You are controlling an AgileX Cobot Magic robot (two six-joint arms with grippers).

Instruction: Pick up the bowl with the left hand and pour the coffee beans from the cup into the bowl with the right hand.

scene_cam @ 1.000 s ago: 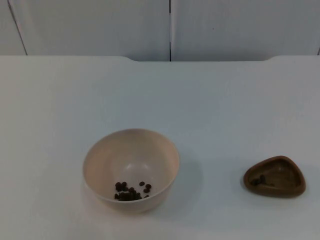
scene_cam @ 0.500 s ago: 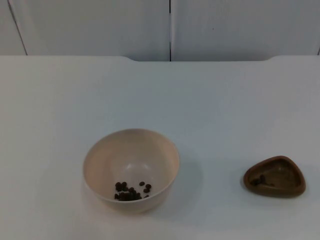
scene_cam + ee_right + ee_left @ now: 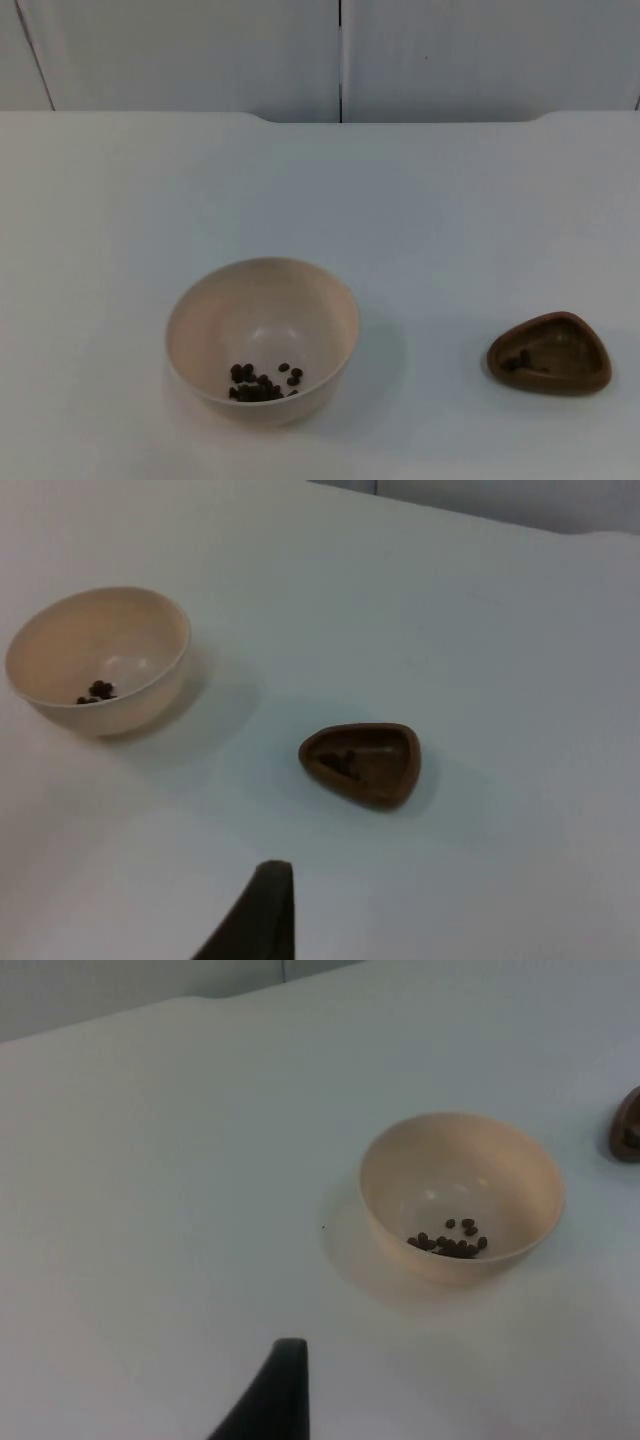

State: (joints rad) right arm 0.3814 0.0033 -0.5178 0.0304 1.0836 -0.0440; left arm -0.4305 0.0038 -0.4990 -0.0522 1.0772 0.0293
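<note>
The robot's body appears as two black fingertips — one for each arm. The left gripper's fingertip (image 3: 275, 1395) is a matte black wedge, broad at its base and narrowing to a blunt, squared tip. The right gripper's fingertip (image 3: 258, 912) has the same form — dark, smooth and slightly curved along one edge, without markings or screws.

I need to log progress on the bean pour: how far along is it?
Done, it seems: most coffee beans already lie in the bowl, which stands on the table. In hand: nothing; the left gripper and right gripper hang above the table, holding nothing. Left: a few beans remain in the brown cup, which stands upright.
</note>
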